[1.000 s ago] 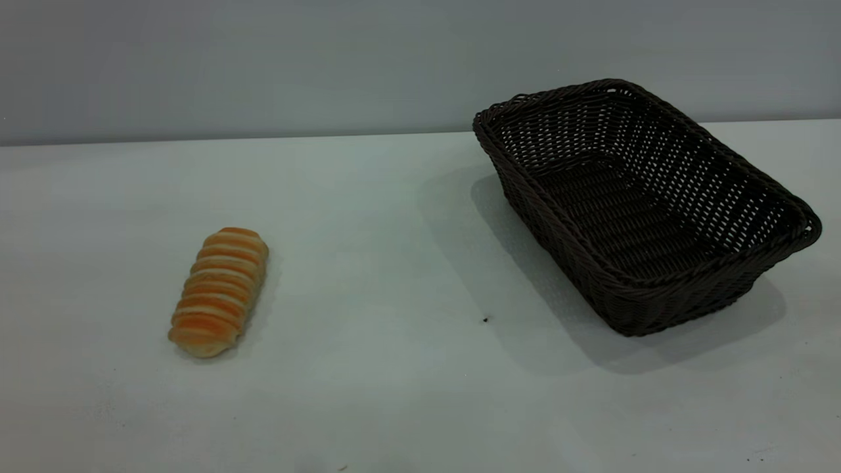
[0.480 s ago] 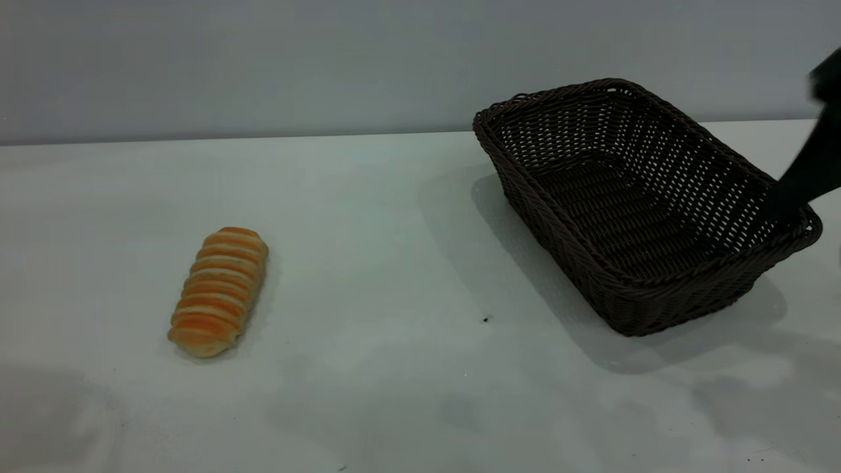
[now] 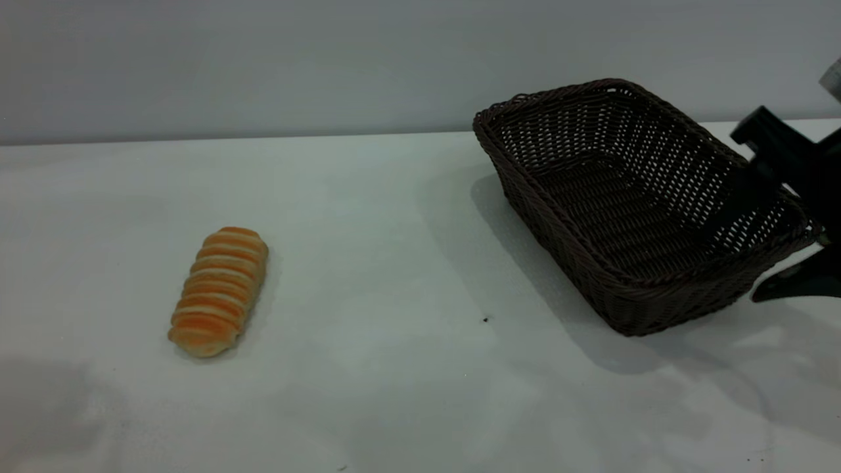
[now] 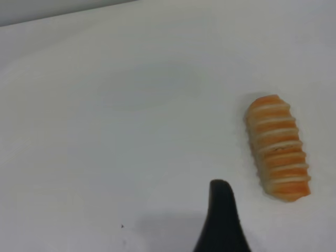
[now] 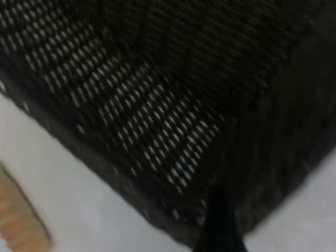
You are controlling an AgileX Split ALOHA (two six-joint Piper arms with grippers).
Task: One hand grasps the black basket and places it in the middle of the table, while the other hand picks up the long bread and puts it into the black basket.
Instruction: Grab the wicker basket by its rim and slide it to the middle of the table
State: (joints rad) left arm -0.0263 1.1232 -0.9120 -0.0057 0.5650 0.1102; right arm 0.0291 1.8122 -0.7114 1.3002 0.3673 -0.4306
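The black basket (image 3: 631,203) stands on the right side of the white table (image 3: 394,217). It fills the right wrist view (image 5: 157,100). My right gripper (image 3: 734,263) reaches in from the right and is open. One finger (image 3: 739,190) is inside the basket's near right corner, and the other finger is outside the wall, just above the table. The long bread (image 3: 219,291) lies on the table at the left, apart from everything. My left gripper (image 4: 262,215) is out of the exterior view. In the left wrist view it hovers above the table beside the bread (image 4: 278,148), with one dark finger (image 4: 222,220) showing. It holds nothing.
A grey wall runs behind the table's far edge. A tiny dark speck (image 3: 485,320) lies between the bread and the basket. The bread's end also shows in the right wrist view (image 5: 18,223).
My right gripper has come in from the right edge and dropped down onto the basket's near right corner, straddling its wall. The basket and the bread have not moved.
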